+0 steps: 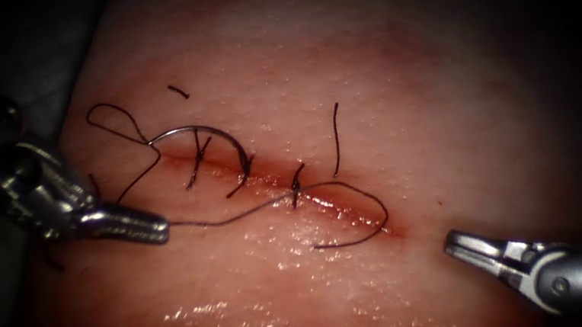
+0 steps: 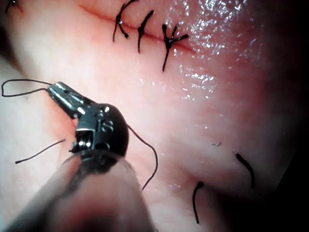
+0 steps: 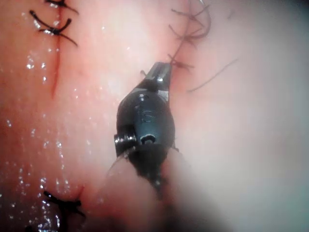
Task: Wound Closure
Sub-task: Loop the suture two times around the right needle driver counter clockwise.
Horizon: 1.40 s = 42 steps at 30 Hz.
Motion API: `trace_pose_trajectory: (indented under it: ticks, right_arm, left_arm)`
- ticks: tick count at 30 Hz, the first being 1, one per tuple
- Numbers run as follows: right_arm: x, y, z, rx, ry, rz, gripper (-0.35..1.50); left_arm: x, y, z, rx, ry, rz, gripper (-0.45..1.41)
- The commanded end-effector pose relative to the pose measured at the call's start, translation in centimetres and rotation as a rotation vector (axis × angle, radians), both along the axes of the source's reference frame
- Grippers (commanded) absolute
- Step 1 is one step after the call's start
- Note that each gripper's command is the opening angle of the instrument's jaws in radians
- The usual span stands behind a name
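Left metal two-jawed tool (image 1: 162,228) clenched on the thin dark thread (image 1: 237,217), left of the cut. Curved steel needle (image 1: 195,131) arches over the red horizontal cut (image 1: 346,209) in the pale pink tissue (image 1: 395,86), its point end apparently in the tissue. Right tool (image 1: 451,243) closed, holding nothing, right of the cut.

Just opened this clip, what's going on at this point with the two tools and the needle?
Bench suturing on pork tissue. The left tool has its jaws shut on the thread, which runs from the jaws up to a stitch in the cut. The needle lies free over the left end of the cut, held by neither tool. The right tool sits right of the cut, jaws shut, holding nothing.
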<state>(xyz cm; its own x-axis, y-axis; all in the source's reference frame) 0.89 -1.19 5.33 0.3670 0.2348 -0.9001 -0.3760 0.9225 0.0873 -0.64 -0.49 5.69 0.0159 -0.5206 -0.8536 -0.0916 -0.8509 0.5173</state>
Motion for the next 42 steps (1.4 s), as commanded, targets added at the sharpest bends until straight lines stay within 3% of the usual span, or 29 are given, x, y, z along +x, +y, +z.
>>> trace_pose_trajectory:
  ticks: [1,7,15,24,33,39,41,42]
  right_arm:
    - [0.14,0.12,0.2,-0.006,0.011,0.004,-0.35]
    - [0.51,0.23,0.67,-0.04,0.082,-0.013,-0.35]
    - [1.02,0.19,1.0,-0.04,0.145,-0.097,-0.35]
    - [1.23,0.09,1.0,0.004,0.272,-0.163,-0.35]
    - [1.37,0.04,1.01,0.087,0.445,-0.183,-0.35]
    - [1.41,0.04,0.98,0.143,0.558,-0.045,-0.35]
    - [1.42,0.06,0.95,0.144,0.52,0.037,-0.35]
    - [1.42,0.09,0.94,0.142,0.508,0.081,0.09]
  left_arm:
    - [-0.05,0.0,0.07,0.008,-0.008,-0.011,-0.45]
    - [-0.07,0.02,0.13,0.056,-0.024,-0.063,-0.45]
    - [-0.12,0.05,0.19,0.08,-0.057,-0.059,-0.45]
    - [-0.22,0.19,0.3,0.118,-0.055,-0.091,-0.45]
    - [-0.54,0.37,0.85,0.189,-0.008,-0.154,-0.45]
    - [-0.74,0.24,1.28,0.191,0.048,-0.201,-0.45]
    - [-0.78,0.16,1.34,0.199,0.061,-0.194,-0.45]
    - [-0.8,0.11,1.35,0.201,0.07,-0.194,-0.45]
